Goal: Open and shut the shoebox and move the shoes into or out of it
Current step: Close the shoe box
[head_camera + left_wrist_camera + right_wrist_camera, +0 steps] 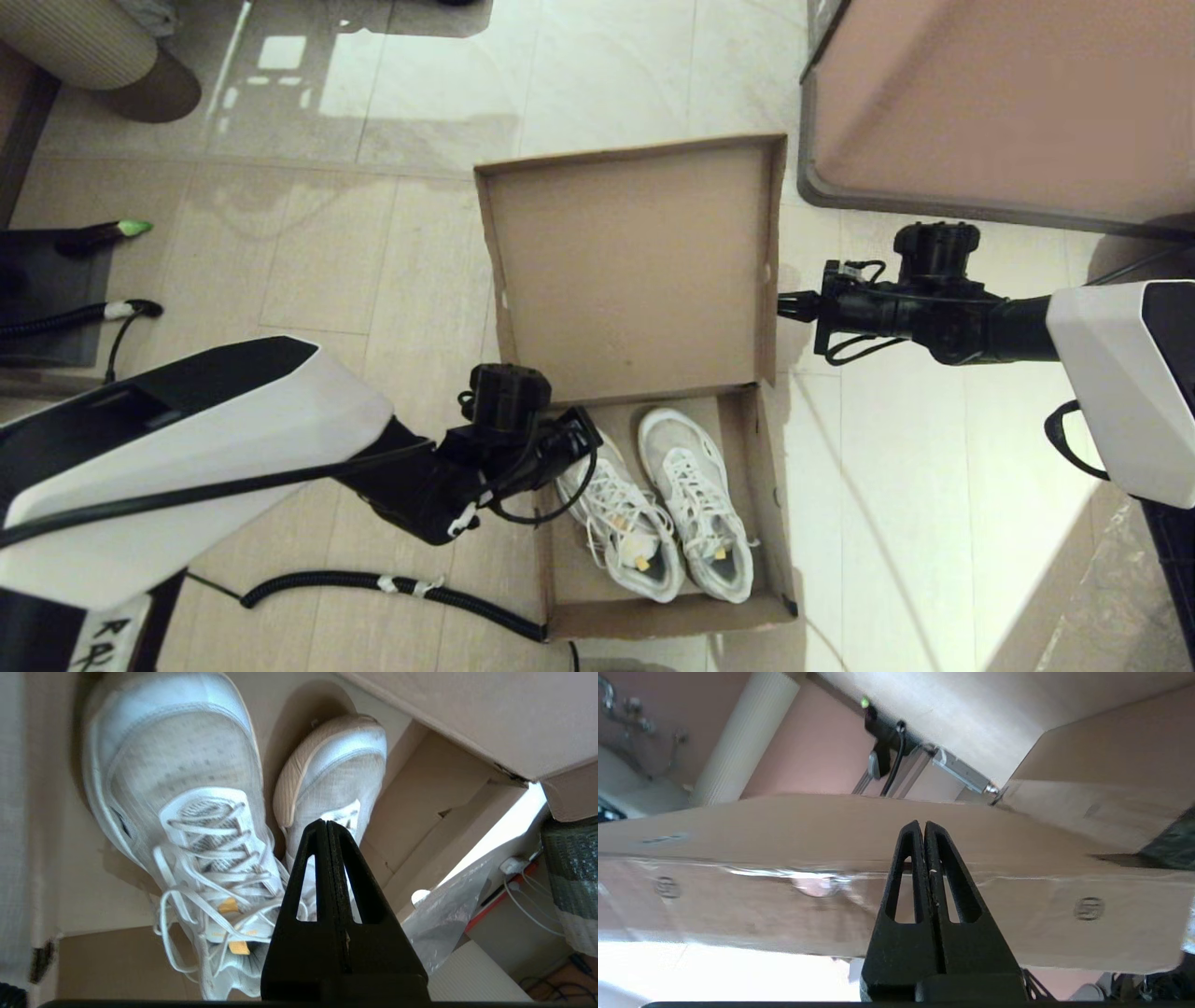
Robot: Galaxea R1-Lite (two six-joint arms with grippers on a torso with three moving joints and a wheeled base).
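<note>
The brown cardboard shoebox [767, 485] lies open on the tiled floor, its flap lid [635, 271] tipped back and showing its bare inside. Two white lace-up sneakers [621, 513] [705, 504] lie side by side in the box, toes toward the lid. My left gripper [588, 432] hangs over the box's left wall by the left sneaker's toe. In the left wrist view this gripper [325, 823] is shut and empty above the sneakers [187, 788]. My right gripper [784, 305] is level with the lid's right edge, shut and empty [923, 825], pointing at the lid's cardboard side [784, 826].
A large pinkish-brown block with a grey rim [990, 103] stands at the far right, close behind the right arm. A black corrugated cable [373, 583] runs over the floor left of the box. A dark device with a green tip [131, 227] sits at the far left.
</note>
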